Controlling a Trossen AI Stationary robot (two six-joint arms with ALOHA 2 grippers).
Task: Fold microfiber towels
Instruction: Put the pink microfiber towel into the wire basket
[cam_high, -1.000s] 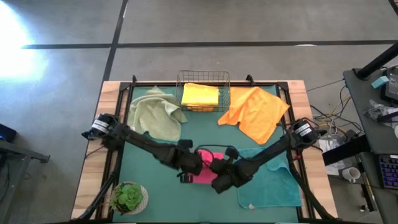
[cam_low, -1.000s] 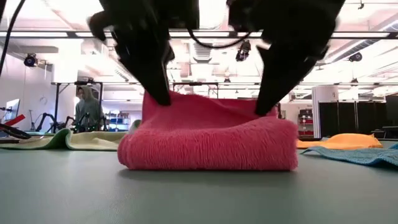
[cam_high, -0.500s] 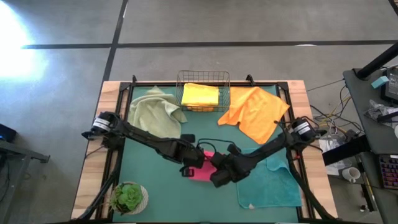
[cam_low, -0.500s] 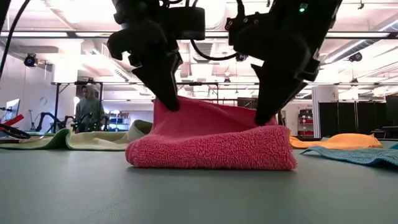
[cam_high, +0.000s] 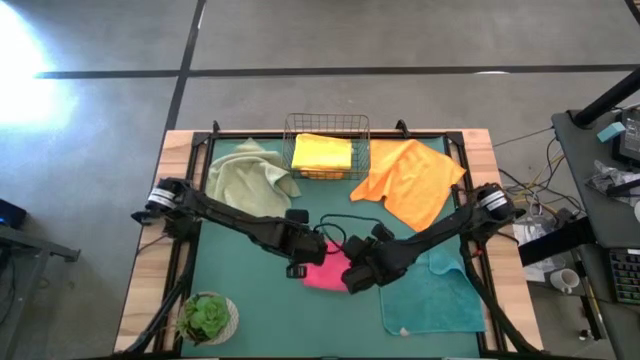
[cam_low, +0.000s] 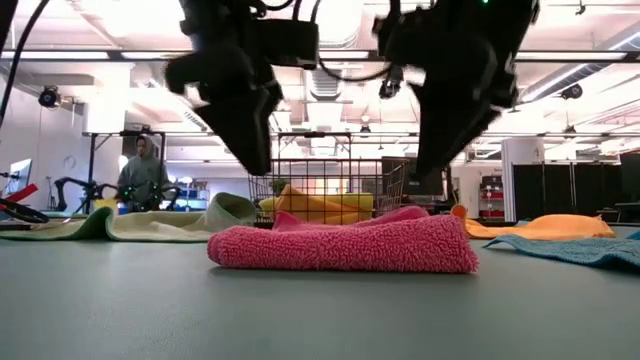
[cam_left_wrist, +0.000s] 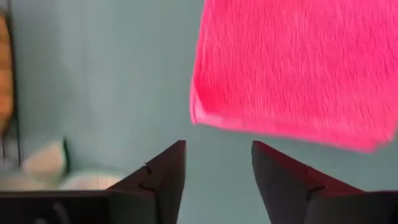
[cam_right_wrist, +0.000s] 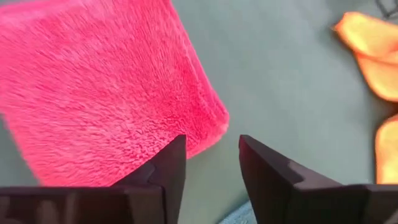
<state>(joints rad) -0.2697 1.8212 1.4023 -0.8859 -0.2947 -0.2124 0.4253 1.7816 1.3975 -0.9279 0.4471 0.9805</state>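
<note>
Table (cam_high: 230, 300), covered by a dark-green mat, carries a folded pink microfiber towel (cam_high: 326, 274) at its middle. Left tool (cam_left_wrist: 216, 167) and right tool (cam_right_wrist: 211, 158) are held spread above it, empty. Soft, light and limp, it is best pinched at corners.

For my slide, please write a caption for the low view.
Both open grippers, left and right, hang above the folded pink towel on the green mat.
</note>
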